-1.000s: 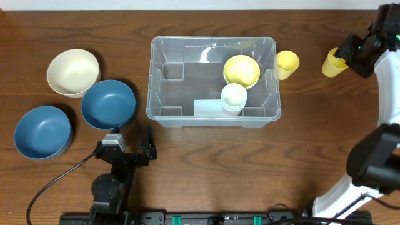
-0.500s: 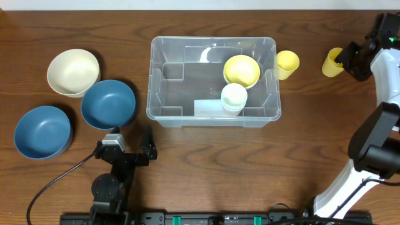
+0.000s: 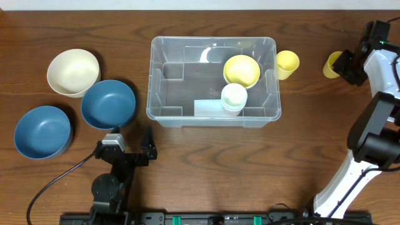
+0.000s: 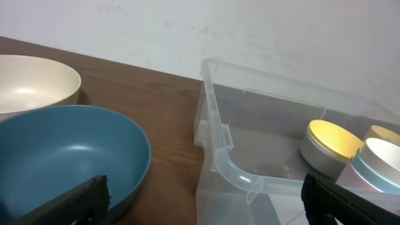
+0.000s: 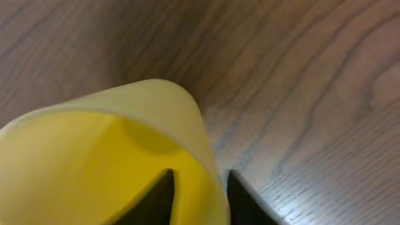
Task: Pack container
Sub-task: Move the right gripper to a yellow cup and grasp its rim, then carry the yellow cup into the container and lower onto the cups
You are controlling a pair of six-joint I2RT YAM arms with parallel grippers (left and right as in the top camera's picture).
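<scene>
- my right gripper (image 3: 343,62) is out at the far right of the table (image 3: 206,169); it's narrowed down and pinching the wall of a yellow cup (image 3: 333,64), one finger inside the rim and one outside, which the wrist view shows pretty clearly
- that cup looks upright; can't tell if its base is on the wood or not
- my left gripper (image 3: 128,149) is down at the near side, left of centre; fingers spread wide with nothing between them, just hovering there
- from the left wrist view I'm looking past the rim of a blue bowl (image 4: 69,156) at the near left corner of the container (image 4: 219,147)
- the container sits on the table in the middle, a bit toward the far side, open top; clear plastic with a pale label (image 3: 208,107) by its near wall
- inside it, right half: a yellow bowl (image 3: 242,70) toward the far side; a pale cup (image 3: 234,97) just near of it, the two look like they're touching
- other yellow cup (image 3: 287,64) stands upright just outside the container's right wall, well apart from the one I'm holding
- over on the left: a cream bowl (image 3: 74,72) farthest back; the blue bowl right beside it; a second blue bowl (image 3: 42,131) nearest and furthest left
</scene>
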